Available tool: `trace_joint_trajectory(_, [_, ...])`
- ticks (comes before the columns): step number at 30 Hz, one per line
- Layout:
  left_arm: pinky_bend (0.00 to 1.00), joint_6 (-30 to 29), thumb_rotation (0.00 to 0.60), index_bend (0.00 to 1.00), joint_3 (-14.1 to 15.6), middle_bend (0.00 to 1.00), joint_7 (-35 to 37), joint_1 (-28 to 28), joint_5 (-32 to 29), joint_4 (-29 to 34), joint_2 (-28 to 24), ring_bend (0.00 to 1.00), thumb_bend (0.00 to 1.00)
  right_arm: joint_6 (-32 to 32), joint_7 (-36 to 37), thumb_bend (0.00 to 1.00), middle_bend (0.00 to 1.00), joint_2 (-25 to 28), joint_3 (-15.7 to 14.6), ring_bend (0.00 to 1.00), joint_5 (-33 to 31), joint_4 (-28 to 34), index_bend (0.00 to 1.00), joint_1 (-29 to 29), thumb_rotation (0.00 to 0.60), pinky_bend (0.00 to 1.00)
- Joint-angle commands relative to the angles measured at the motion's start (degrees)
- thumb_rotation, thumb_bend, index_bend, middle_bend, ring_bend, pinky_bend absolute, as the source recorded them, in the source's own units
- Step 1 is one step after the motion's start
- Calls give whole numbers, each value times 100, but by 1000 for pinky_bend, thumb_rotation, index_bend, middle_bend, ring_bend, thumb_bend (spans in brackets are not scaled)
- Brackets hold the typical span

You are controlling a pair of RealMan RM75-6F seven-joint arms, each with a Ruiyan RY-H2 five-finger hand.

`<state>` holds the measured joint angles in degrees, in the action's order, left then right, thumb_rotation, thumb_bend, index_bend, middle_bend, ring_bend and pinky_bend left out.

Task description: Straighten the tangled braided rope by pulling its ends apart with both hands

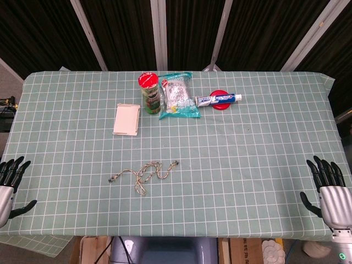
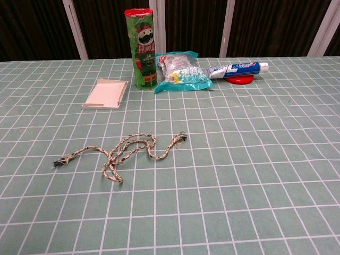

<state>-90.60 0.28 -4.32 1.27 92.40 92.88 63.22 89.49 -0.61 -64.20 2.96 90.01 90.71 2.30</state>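
Head view, read left to right. Left hand (image 1: 11, 179) rests at the near left table edge, fingers spread, holding nothing; it looks parked in a start pose, wide of the work so both cameras see the cloth unobstructed. It is absent from the chest view.

Braided rope (image 1: 144, 174) lies loose on the checked tablecloth (image 1: 247, 154), near the front edge and slightly left of centre. Its left end (image 2: 59, 162) trails out toward the left hand. The middle folds into a loop with a doubled strand hanging toward the near edge. The right end (image 2: 180, 139) curls up at the far right of the tangle. Neither end is touched. Rope is well apart from both hands, nearer the left.

Behind it, well apart, a row of clutter: flat white box (image 1: 126, 119), chip can (image 1: 149, 92), snack bag (image 1: 177, 95), toothpaste tube (image 1: 219, 99) resting on a red lid (image 1: 222, 107). Judged to be distractors, not needed for the task.

Right hand (image 1: 329, 190) sits at the near right edge, fingers apart, empty.

Judgement: no step begun; each hand must travel inward to its nearer rope end.
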Motion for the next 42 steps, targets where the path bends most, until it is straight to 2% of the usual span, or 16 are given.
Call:
trace_joint_trajectory(1, [0, 0, 600, 48, 0, 0, -5, -1, -1, -2, 0, 0, 36, 2, -8, 359, 0, -1, 0, 0, 1, 4, 0, -1, 600, 0])
trace_joint_trajectory(13, [0, -37, 600, 48, -8, 0, 35, -22, -20, 15, -31, 0, 36, -200, 108, 359, 0, -9, -112, 0, 296, 304, 2, 156, 600, 0])
trace_joint_trajectory(15, [0, -38, 600, 48, -19, 0, 57, -20, -34, 9, -37, 0, 36, -356, 151, 359, 0, -41, -112, 0, 345, 452, 56, 271, 600, 0])
trace_joint_trajectory(17, [0, -28, 600, 48, -25, 0, 66, -14, -45, 1, -34, 0, 36, -526, 140, 359, 8, -105, -73, 0, 378, 618, 156, 419, 600, 0])
trace_joint_trajectory(20, [0, -14, 600, 48, -26, 0, 39, -3, -37, -11, -22, 0, 37, -816, -18, 359, 71, -251, 8, 0, 369, 846, 282, 653, 600, 0])
trace_joint_trajectory(23, [0, 6, 600, 48, -34, 0, 23, 9, -50, -12, -5, 0, 37, -1237, -303, 359, 108, -509, 129, 0, 235, 1092, 345, 955, 600, 0])
trace_joint_trajectory(28, [0, 49, 600, 48, -45, 0, 5, 30, -80, -11, 9, 0, 37, -1844, -812, 359, 120, -1073, 356, 0, -149, 1244, 366, 1415, 600, 0])
trace_joint_trajectory(33, [0, 47, 600, 48, -59, 0, 39, 34, -101, -9, -3, 0, 37, -2357, -1367, 359, 120, -1713, 553, 0, -623, 1093, 366, 1846, 600, 0])
trace_joint_trajectory(42, [0, 128, 600, 48, -72, 0, 89, 62, -175, -18, -7, 0, 36, -2823, -1929, 359, 129, -2638, 963, 0, -1553, 538, 395, 2439, 600, 0])
